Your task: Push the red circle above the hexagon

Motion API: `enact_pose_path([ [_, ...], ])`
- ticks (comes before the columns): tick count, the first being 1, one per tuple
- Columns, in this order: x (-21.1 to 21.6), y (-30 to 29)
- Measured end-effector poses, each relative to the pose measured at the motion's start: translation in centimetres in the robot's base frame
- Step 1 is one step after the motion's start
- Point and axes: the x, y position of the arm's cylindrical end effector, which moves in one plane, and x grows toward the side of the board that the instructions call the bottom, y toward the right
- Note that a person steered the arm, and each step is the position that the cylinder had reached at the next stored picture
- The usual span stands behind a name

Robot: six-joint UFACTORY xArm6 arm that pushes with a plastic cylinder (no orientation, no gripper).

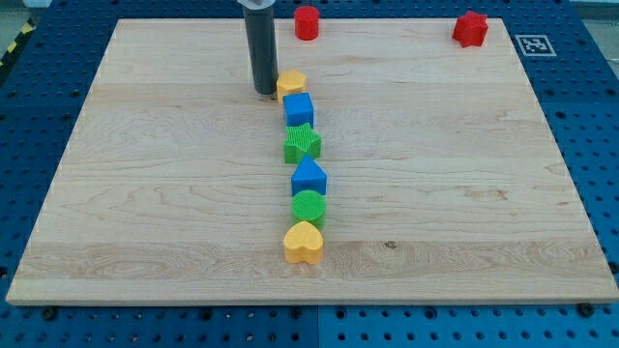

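Note:
The red circle is a short red cylinder at the board's top edge, a little right of the rod. The yellow hexagon sits at the top of a column of blocks in the middle of the board. My tip rests on the board just left of the hexagon, close to it or touching it. The red circle is up and to the right of the hexagon, well apart from it. The rod rises straight up out of the view's top.
Below the hexagon run a blue cube, a green star, a blue triangle, a green circle and a yellow heart. A second red block sits at the top right corner. The wooden board lies on a blue perforated table.

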Motion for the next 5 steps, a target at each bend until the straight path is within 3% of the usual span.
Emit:
enact_pose_path([
  [1,-0.5,-1.6],
  [2,-3.9,-5.2],
  [5,-14.8,-4.4],
])
